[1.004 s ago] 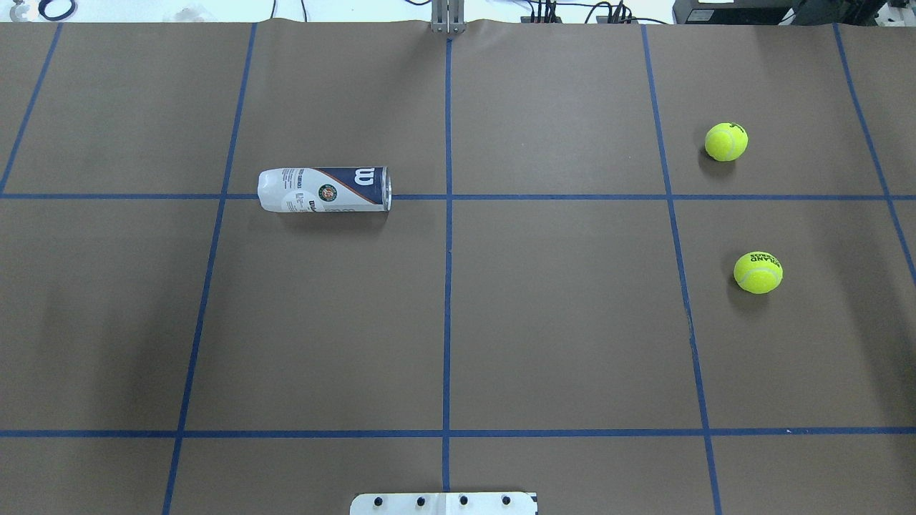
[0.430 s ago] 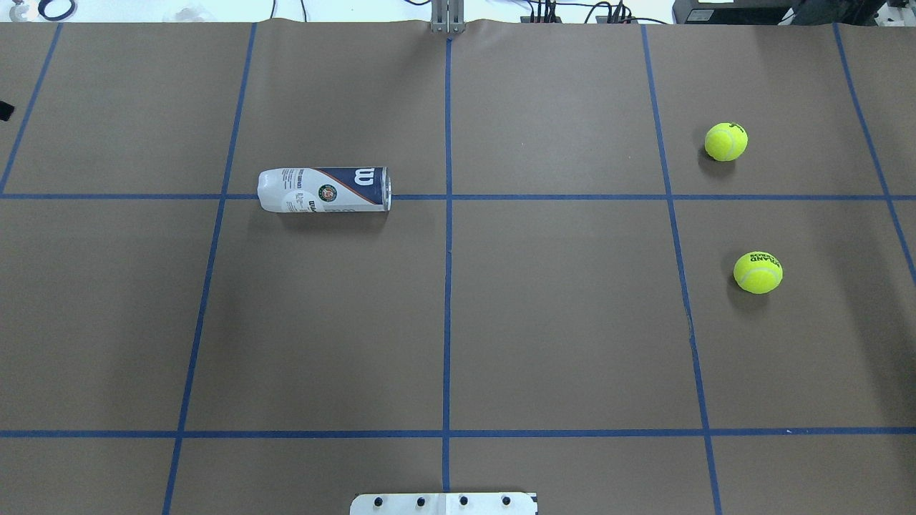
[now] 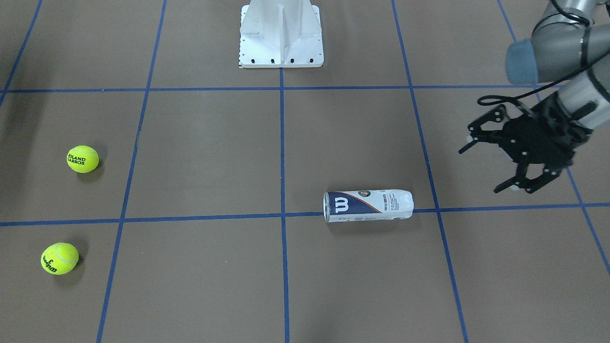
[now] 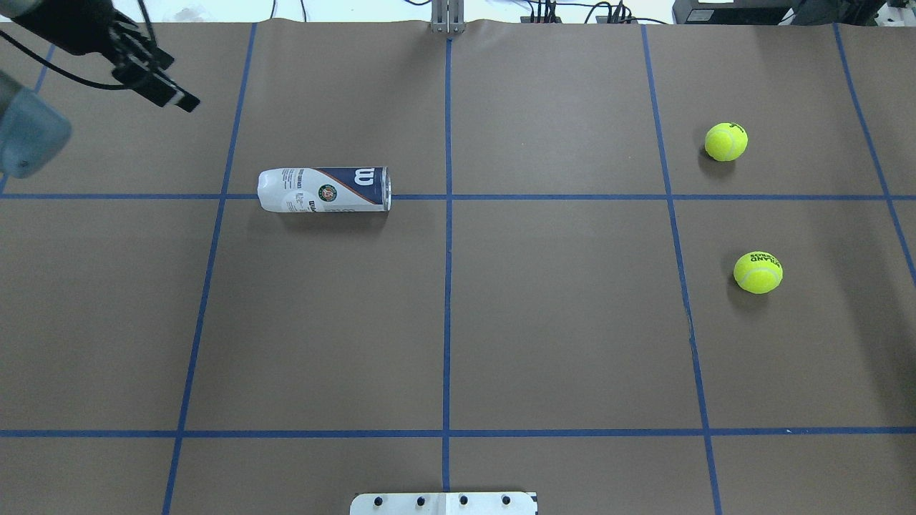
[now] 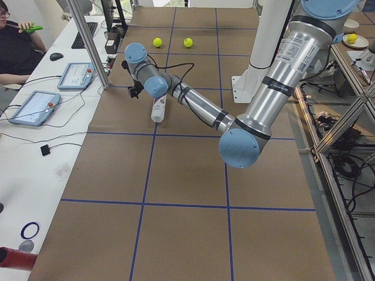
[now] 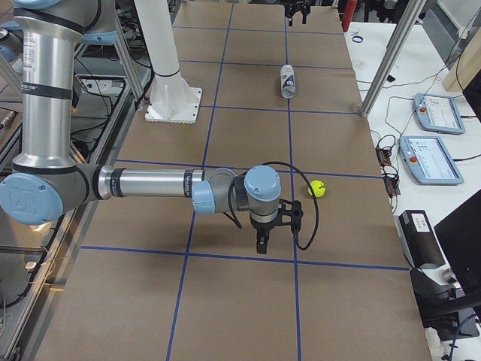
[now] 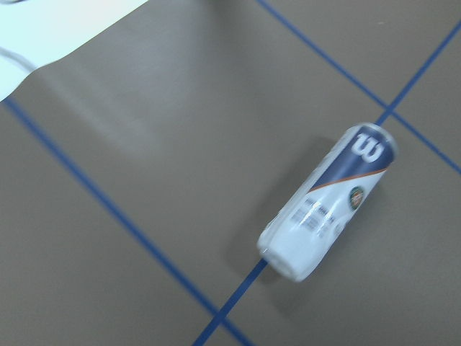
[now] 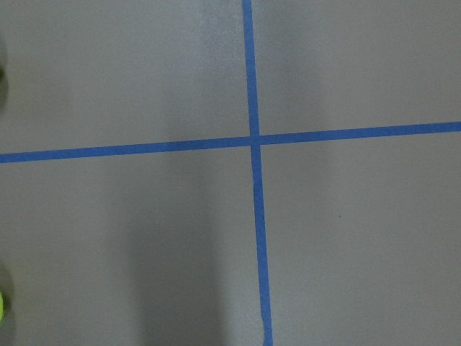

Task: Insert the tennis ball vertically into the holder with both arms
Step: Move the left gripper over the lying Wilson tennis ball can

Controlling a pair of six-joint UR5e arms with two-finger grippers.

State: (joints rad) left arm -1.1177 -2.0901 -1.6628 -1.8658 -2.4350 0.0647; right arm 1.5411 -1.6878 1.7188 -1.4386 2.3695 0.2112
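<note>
On the table (image 4: 558,322), holder (image 4: 325,189) lying sideways, tennis balls (image 4: 726,141) well apart.

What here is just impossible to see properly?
- Inside of the holder: label covers it, every view.
- Holder's small print: motion blur, left wrist view.
- Tennis ball: cut by right wrist view's edge.

We see a brown paper-covered table (image 4: 558,322) gridded with blue tape (image 4: 446,322). On it: a clear plastic tennis-ball can (image 4: 325,189) lying sideways along a tape line, two yellow-green tennis balls (image 4: 726,141) (image 4: 758,272) well apart from it, and a white metal pedestal base (image 3: 281,35).
</note>
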